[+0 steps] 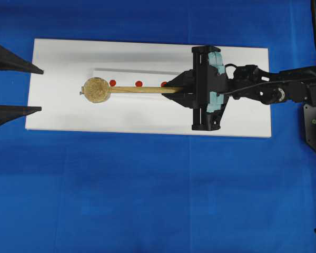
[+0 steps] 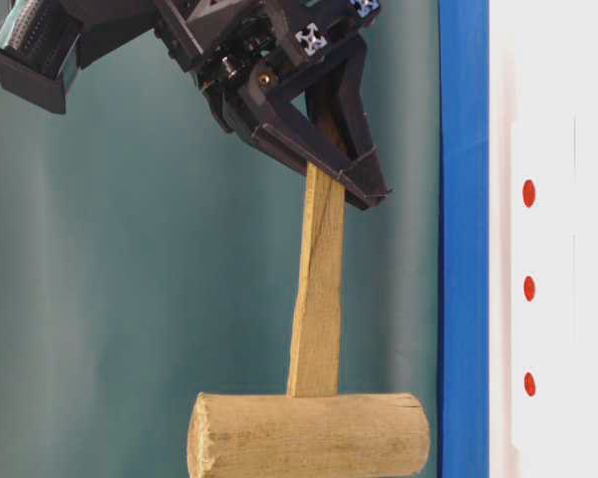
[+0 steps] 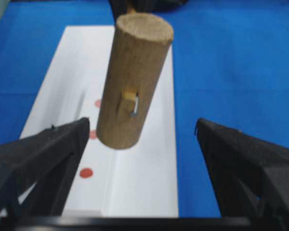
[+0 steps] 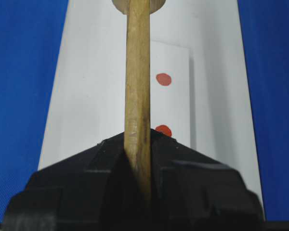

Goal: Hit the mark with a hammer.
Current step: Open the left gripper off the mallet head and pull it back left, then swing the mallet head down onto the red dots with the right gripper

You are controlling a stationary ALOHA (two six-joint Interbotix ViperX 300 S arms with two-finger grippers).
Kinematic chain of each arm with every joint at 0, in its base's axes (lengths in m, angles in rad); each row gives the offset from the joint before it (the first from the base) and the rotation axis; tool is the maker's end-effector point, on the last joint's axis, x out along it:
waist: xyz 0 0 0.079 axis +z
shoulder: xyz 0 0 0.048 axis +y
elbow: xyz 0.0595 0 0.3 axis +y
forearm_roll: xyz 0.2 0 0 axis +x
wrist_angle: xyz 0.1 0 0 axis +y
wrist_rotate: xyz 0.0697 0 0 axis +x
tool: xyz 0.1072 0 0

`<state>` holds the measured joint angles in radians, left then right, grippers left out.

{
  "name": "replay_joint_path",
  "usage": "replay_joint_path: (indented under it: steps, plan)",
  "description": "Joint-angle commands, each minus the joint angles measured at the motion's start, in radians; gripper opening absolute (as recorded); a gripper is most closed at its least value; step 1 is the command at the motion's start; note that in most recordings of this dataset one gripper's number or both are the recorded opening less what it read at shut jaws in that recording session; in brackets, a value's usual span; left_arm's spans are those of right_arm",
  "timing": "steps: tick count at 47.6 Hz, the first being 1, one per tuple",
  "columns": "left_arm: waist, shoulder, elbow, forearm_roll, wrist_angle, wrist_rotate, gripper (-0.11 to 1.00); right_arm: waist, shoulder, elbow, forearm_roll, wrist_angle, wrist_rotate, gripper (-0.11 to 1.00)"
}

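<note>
The hammer is a light wooden mallet, and my right gripper (image 1: pixel 172 88) is shut on the end of its long handle (image 1: pixel 142 89). The thick round head (image 1: pixel 97 90) stands on end over the white board (image 1: pixel 63 113), just left of a row of red marks (image 1: pixel 112 83). In the table-level view the head (image 2: pixel 309 435) is held up in the air, well clear of the board. The right wrist view shows the handle (image 4: pixel 137 86) running out from my right gripper (image 4: pixel 137 144), past two marks (image 4: pixel 164 79). My left gripper (image 1: pixel 41 88) stands open at the board's left end, facing the head (image 3: pixel 135 82).
The red marks lie on a narrower white strip (image 1: pixel 147 74) on the board. Blue cloth (image 1: pixel 147 200) covers the table all around. The right arm (image 1: pixel 263 87) reaches in over the board's right end.
</note>
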<state>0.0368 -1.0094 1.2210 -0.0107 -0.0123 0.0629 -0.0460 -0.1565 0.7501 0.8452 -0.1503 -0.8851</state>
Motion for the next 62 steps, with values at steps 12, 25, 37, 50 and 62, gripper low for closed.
replay_joint_path:
  steps: [12, 25, 37, 50, 62]
  plan:
    - [0.003, 0.009, -0.003, 0.0, -0.002, -0.006, 0.88, -0.064, -0.032, -0.012, 0.002, -0.015, 0.002, 0.02]
    - [0.003, 0.008, 0.0, 0.0, -0.003, -0.006, 0.88, -0.091, -0.032, -0.014, 0.002, -0.015, 0.0, 0.02]
    - [0.003, 0.008, 0.0, -0.002, -0.003, -0.008, 0.88, -0.089, -0.006, -0.011, 0.008, -0.011, 0.003, 0.02]
    - [0.003, 0.009, 0.002, 0.0, -0.003, -0.009, 0.88, -0.089, 0.176, -0.005, 0.077, 0.046, 0.003, 0.02]
    - [0.003, 0.003, 0.002, 0.0, -0.003, -0.011, 0.88, -0.089, 0.166, 0.002, 0.098, 0.021, 0.002, 0.02]
